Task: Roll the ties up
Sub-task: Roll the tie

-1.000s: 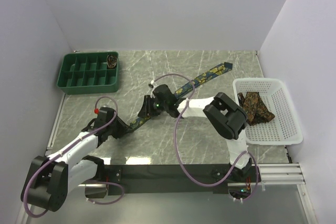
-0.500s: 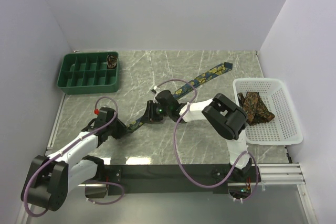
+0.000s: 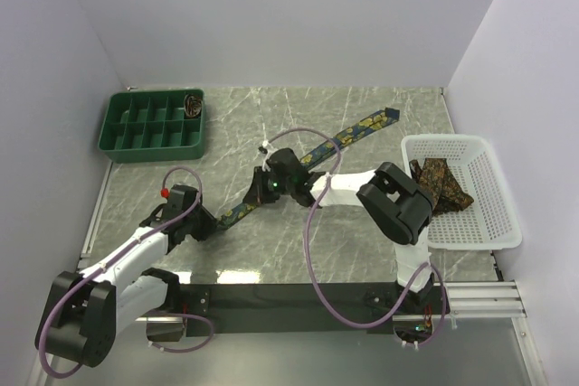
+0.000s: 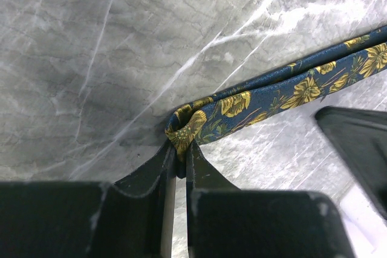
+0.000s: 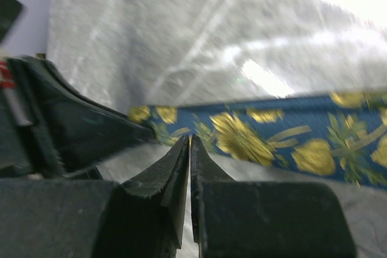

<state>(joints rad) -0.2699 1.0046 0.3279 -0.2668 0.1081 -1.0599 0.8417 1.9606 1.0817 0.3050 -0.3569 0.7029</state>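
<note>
A dark navy tie (image 3: 339, 140) with yellow flowers lies stretched diagonally across the marble table. Its near end is folded over, and my left gripper (image 3: 213, 221) is shut on that fold (image 4: 184, 134). In the left wrist view the tie (image 4: 284, 92) runs off to the upper right. My right gripper (image 3: 259, 194) is a short way up the strip, fingertips pressed together on the tie's near edge (image 5: 190, 138). The left gripper's fingers (image 5: 78, 131) show just left of it. Brown patterned ties (image 3: 439, 184) lie heaped in the white basket.
The white mesh basket (image 3: 493, 223) stands at the right edge. A green compartment tray (image 3: 145, 126) sits at the back left with a rolled tie (image 3: 192, 104) in its far right compartment. Purple cables loop over both arms.
The right gripper has stayed at about the same place along the tie and closed on its edge. The left gripper has tightened on the folded end and stayed in place.
</note>
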